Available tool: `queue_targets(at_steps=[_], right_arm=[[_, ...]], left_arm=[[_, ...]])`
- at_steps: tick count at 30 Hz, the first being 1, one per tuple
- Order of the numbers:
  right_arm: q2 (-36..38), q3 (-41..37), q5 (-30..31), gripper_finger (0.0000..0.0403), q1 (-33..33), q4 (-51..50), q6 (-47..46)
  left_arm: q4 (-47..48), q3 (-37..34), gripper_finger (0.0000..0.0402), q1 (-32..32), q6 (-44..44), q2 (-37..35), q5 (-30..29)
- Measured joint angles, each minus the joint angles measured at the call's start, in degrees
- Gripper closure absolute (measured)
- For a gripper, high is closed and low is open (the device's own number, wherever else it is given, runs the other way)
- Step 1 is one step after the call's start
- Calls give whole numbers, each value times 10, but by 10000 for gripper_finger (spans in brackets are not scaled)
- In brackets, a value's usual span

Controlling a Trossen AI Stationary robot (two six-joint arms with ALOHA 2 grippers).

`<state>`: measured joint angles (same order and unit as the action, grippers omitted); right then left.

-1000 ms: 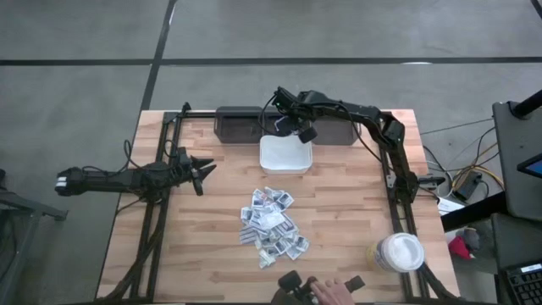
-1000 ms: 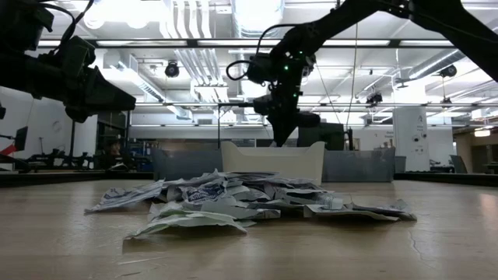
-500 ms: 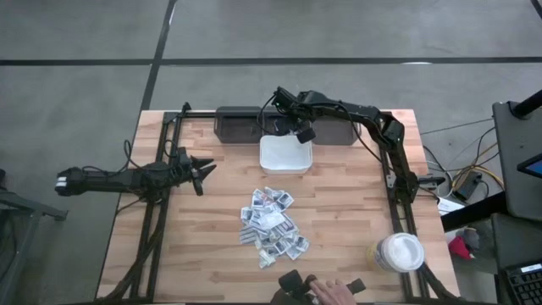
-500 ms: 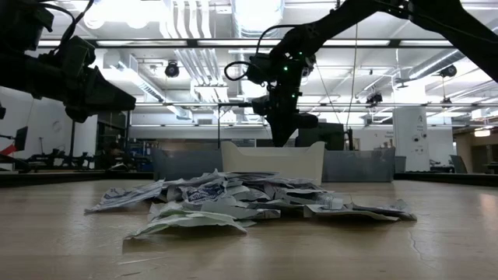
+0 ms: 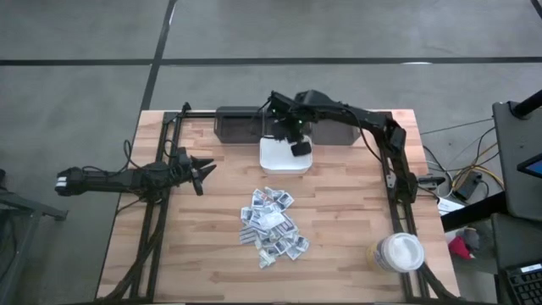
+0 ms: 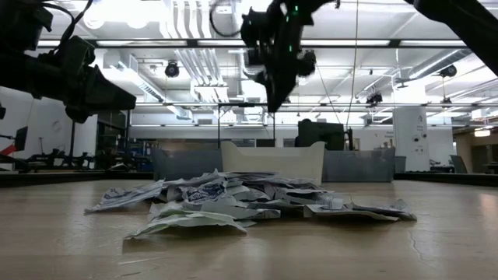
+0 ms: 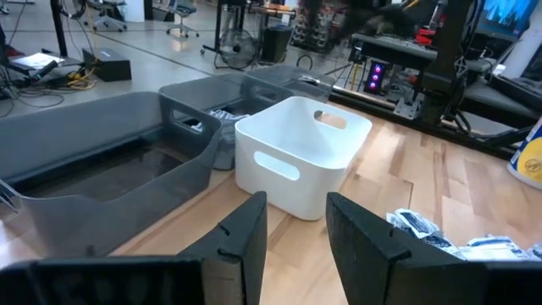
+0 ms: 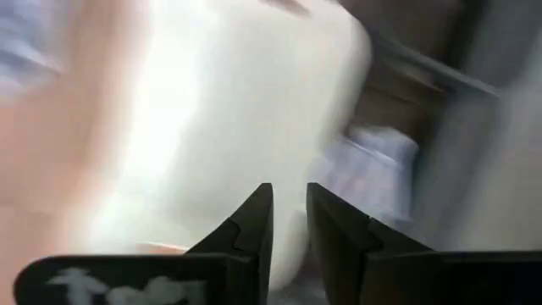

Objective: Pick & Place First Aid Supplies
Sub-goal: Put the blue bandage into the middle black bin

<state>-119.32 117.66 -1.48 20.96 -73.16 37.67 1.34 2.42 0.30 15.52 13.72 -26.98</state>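
Wood table (image 5: 339,212): sachets (image 5: 273,223) print unreadable; right pincer (image 5: 288,135) narrow, left pincer (image 5: 207,169) apart, both empty.

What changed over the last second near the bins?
The right claw, empty with its fingers slightly apart, has risen above the white square plastic bin and shifted a little toward the table's near edge. A person's hand at the table's near edge is gone. The pile of small white sachets, the left claw, open, and the white round lidded tub stayed put.

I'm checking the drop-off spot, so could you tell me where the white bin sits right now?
In the high view the white bin sits at the table's far middle, against the grey bins, under the right gripper.
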Motion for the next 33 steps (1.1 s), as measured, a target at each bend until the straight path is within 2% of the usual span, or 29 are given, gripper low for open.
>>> queue_targets(at_steps=[5, 7, 9, 19, 24, 28, 33], right_arm=[[0, 37, -160, 352, -48, -50, -72], [0, 40, -200, 357, -73, -51, -84], [0, 40, -215, 361, -101, -51, -94], [0, 0, -201, 371, -246, -18, -130], [-4, -18, -116, 372, -290, -7, -172], [-4, -44, -77, 371, -304, 11, -248], [-4, -86, -74, 371, -300, 46, -405]], left_arm=[[-2, 0, 278, 0, 27, 0, 0], [-3, 0, 278, 0, 31, 0, 0], [-3, 0, 278, 0, 32, 0, 2], [-1, 0, 278, 0, 47, 0, 5], [0, 0, 278, 0, 62, 0, 9], [0, 0, 278, 0, 62, 0, 19], [1, 0, 278, 0, 62, 0, 19]])
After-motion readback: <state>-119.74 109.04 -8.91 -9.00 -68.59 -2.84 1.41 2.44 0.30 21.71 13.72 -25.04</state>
